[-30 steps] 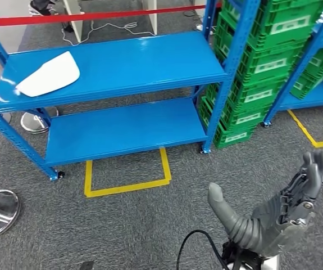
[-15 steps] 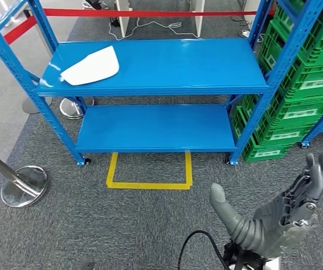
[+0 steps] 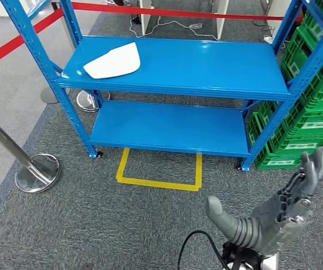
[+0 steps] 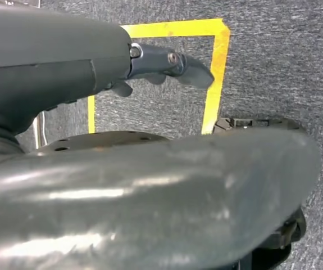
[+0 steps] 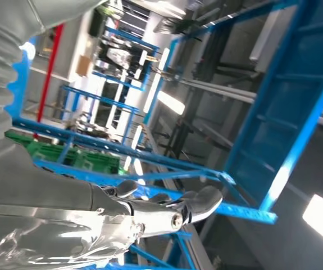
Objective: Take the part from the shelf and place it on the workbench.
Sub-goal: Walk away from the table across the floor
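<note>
Leftmost in the head view, a chrome stanchion base [image 3: 37, 172] is being shown standing on the grey carpet [image 3: 87, 225], with a red barrier tape [image 3: 7, 48] being stretched behind it. Next, the white part [image 3: 112, 61] is being seen lying flat on the top level of the blue shelf [image 3: 201, 67], near its left end. A yellow floor marking [image 3: 162, 183] is being shown on the carpet just before the shelf. Further right, green crates [image 3: 316, 112] are being seen stacked; their white labels are being rendered too blurred to read. At the lower right, the right hand [image 3: 274, 216] is being held up with fingers [image 3: 314, 166] spread and holding nothing. The left hand [image 4: 108, 62] is being seen above the carpet in its wrist view; whether its fingers are open cannot be told.
</note>
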Controlling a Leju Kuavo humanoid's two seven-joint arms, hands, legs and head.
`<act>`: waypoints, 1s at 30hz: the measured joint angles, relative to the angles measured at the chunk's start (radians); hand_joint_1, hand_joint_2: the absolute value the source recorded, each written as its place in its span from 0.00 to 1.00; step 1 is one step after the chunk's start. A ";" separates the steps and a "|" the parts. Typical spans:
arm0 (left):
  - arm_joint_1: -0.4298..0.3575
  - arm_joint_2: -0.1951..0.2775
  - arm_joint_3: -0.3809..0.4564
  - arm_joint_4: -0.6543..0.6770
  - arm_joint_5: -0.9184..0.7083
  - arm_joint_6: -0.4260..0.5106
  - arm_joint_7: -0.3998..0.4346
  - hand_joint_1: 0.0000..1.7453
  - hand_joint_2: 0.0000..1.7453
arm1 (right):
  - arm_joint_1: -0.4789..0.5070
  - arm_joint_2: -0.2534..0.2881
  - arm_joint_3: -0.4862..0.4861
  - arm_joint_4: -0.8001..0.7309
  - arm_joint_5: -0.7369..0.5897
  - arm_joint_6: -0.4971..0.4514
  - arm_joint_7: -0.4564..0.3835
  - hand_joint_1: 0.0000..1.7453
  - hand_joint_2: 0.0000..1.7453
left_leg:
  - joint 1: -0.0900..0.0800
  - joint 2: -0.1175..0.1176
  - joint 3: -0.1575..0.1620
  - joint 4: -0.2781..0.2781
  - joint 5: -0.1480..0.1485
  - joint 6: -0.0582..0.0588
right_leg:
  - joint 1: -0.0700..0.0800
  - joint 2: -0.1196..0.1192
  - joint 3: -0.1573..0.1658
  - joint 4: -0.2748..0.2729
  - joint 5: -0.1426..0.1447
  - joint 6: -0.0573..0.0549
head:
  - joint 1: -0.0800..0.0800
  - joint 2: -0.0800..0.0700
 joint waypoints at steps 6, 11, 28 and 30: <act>0.000 -0.001 0.000 0.000 0.002 -0.006 0.000 0.00 0.00 | -0.011 -0.024 0.003 0.171 -0.107 0.007 0.166 0.00 1.00 | 0.007 -0.009 0.001 -0.006 0.005 0.023 | -0.004 0.031 -0.118 0.245 -0.120 0.024 | 0.012 0.000; 0.001 0.000 -0.001 0.000 -0.012 -0.018 0.000 0.00 0.00 | -0.064 -0.043 0.009 0.415 -0.248 0.106 0.309 0.00 1.00 | 0.007 -0.021 0.005 -0.004 0.004 0.015 | -0.009 0.039 -0.050 0.085 -0.008 0.023 | 0.014 0.000; -0.004 0.006 -0.036 0.000 -0.079 -0.037 0.010 0.00 0.00 | -0.305 -0.075 -0.292 1.680 -0.259 0.184 0.710 0.00 1.00 | 0.007 -0.012 -0.019 0.027 0.008 -0.009 | -0.001 0.031 -0.015 0.002 0.013 -0.011 | 0.003 0.000; -0.004 0.006 -0.038 0.000 -0.081 -0.037 0.012 0.00 0.00 | -0.288 -0.085 -0.305 1.727 -0.259 0.206 0.795 0.00 1.00 | 0.005 -0.012 -0.010 0.003 0.002 0.000 | 0.000 0.031 -0.015 0.000 0.011 0.000 | 0.005 0.000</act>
